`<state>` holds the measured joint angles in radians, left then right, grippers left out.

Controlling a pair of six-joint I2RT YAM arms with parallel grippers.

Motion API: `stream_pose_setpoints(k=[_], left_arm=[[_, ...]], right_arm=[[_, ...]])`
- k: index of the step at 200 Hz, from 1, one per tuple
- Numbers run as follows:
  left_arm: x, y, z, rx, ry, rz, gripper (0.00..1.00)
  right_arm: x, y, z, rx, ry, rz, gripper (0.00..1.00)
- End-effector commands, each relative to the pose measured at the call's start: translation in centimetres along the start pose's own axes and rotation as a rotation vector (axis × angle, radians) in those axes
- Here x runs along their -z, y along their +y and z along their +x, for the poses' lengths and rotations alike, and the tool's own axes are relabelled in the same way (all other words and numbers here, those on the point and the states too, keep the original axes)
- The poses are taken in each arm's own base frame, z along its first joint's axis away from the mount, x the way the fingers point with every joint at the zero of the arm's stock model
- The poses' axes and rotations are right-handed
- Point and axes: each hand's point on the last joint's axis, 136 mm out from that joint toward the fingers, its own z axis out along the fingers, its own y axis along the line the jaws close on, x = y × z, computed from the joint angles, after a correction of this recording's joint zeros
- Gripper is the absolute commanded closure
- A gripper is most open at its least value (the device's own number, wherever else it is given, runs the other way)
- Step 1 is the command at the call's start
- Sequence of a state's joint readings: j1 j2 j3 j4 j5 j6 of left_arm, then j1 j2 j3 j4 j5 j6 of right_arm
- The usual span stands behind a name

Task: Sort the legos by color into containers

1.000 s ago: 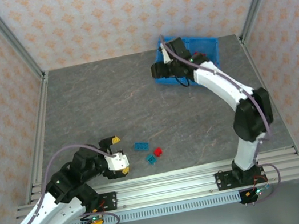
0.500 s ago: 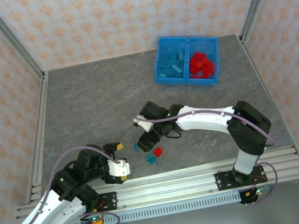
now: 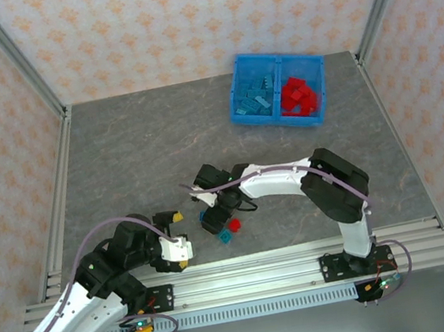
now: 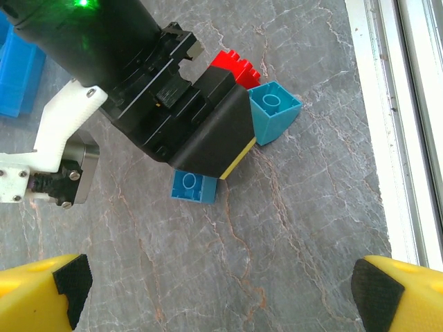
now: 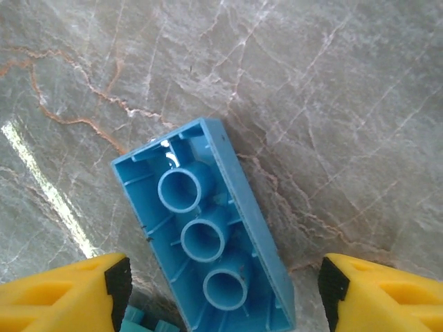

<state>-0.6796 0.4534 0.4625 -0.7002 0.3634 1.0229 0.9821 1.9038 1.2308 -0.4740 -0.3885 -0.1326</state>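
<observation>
**Sort nearly finished: three bricks loose, right arm lined up on one**

Top view, table (image 3: 134, 156), working left to right.

- 7 o'clock: left gripper (image 3: 183, 236) hangs raised above the table near the front edge, jaws spread wide and holding nothing. In its wrist view the yellow fingers (image 4: 41, 294) frame bare table, with the loose bricks ahead toward 12 o'clock.
- 6 o'clock, just right of that: the last three loose pieces sit close together.
  - Long blue brick (image 3: 206, 217) lies partly under the right gripper (image 3: 212, 211).
  - Small teal brick (image 3: 224, 236) sits at 5 o'clock of the long blue brick.
  - Red brick (image 3: 234, 224) is just beside the small teal brick, on its 1 o'clock side.
- Right wrist view: long blue brick (image 5: 208, 235) lies studs down, its hollow tubes facing up. The right gripper (image 5: 221, 294) straddles it with jaws spread. A gap shows at each pad, so nothing is pinched yet.
- 1 o'clock, well apart from the loose group: bin (image 3: 276, 121). The left compartment (image 3: 234, 88) holds the blue pile (image 3: 257, 98) and the right compartment (image 3: 323, 79) holds the red pile (image 3: 298, 97). No colour mixing is visible at this size.

Judgement: most of the sort is done. Two blue-family bricks are left for the left compartment and one red for the right. The step in hand looks like a close-and-lift on the long blue brick.
</observation>
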Motion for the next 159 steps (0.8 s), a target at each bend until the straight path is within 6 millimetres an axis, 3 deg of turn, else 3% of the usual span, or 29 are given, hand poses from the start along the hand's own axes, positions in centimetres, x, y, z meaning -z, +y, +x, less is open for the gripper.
stream_pose_setpoints(k=[1,36,72,116,136,159], left_arm=[[-0.1,-0.5,0.4,0.004,0.008,0.014,0.00],[-0.1,-0.5,0.5,0.004,0.013,0.012,0.00],[0.0,-0.3,0.4,0.002,0.007,0.001,0.00],[0.1,-0.1,0.4,0.000,0.005,-0.015,0.00],[0.2,0.3,0.3,0.010,-0.005,-0.046,0.00],[0.2,2.0,-0.3,0.090,-0.046,-0.138,0.00]], right_arm=[[-0.9,-0.9,-0.3,-0.009,0.011,0.062,0.33],[-1.5,-0.6,-0.5,-0.042,0.010,0.041,0.56],[-0.4,-0.6,-1.4,-0.078,-0.052,0.046,0.64],[3.5,-1.2,-4.0,-0.197,-0.222,-0.016,0.74],[5.9,-2.7,-5.0,-0.280,-0.310,-0.025,0.80],[8.8,-5.7,-5.6,-0.380,-0.415,0.023,0.78]])
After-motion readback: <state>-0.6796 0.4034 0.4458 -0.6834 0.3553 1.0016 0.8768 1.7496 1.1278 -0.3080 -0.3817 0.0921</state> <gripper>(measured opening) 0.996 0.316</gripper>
